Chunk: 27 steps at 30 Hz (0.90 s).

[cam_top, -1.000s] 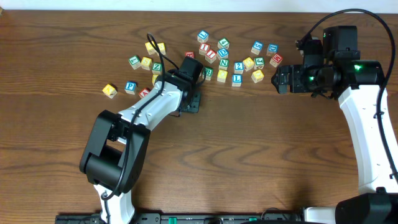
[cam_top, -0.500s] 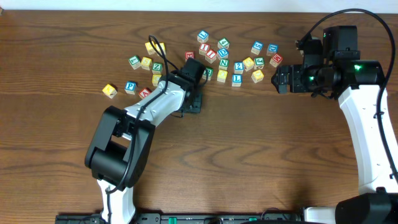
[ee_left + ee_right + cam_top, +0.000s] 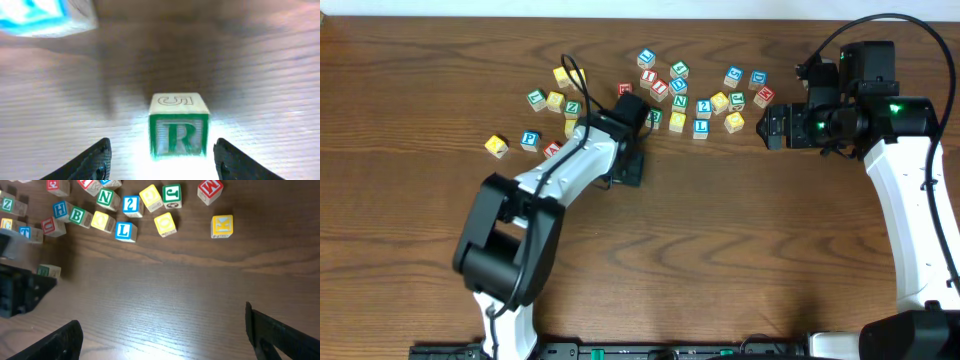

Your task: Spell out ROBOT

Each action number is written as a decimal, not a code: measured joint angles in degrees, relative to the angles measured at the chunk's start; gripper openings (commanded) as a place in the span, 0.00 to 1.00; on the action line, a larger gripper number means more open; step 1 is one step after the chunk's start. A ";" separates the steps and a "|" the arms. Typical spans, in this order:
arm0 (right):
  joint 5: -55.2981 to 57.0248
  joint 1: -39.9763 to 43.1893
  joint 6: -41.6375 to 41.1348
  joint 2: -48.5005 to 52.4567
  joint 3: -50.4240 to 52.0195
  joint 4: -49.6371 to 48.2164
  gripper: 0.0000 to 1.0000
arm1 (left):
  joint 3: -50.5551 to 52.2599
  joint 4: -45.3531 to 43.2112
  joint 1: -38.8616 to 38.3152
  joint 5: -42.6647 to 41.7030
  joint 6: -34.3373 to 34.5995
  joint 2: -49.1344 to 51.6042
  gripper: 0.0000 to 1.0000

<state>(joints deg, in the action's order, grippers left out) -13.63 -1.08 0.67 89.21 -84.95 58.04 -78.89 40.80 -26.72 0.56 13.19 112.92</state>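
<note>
The left gripper [image 3: 164, 171] hangs low over the wooden table [image 3: 740, 250] with its two fingers spread apart and holding nothing. The green R block [image 3: 178, 132] stands upright on the wood between the fingertips. A clear gap shows on each side of it, so neither finger touches it. Its near face shows the R and its top face an outlined 5. A blurred blue block [image 3: 40, 15] lies farther off to the left.

From overhead, this gripper sits at the near edge of the scattered letter blocks [image 3: 680, 95], which are spread along the far side of the table. The arm hides the R block in that view.

The right gripper [image 3: 162, 325] hovers at the right end of the scatter. Its fingers are wide apart, with only bare wood between them. Beyond them lie a yellow K block [image 3: 222, 226], a red M block [image 3: 210, 190], a blue L block [image 3: 125, 230] and a green B block [image 3: 77, 215], all well clear of the fingers.
</note>
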 measured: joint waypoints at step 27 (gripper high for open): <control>1.14 -15.15 -17.75 24.52 -28.96 5.27 0.68 | -6.01 5.31 18.97 4.17 -2.80 -21.84 0.66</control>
<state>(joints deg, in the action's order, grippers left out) -12.49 -16.23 -17.08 113.73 -113.91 63.31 -84.90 46.11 -7.75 4.73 10.39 91.09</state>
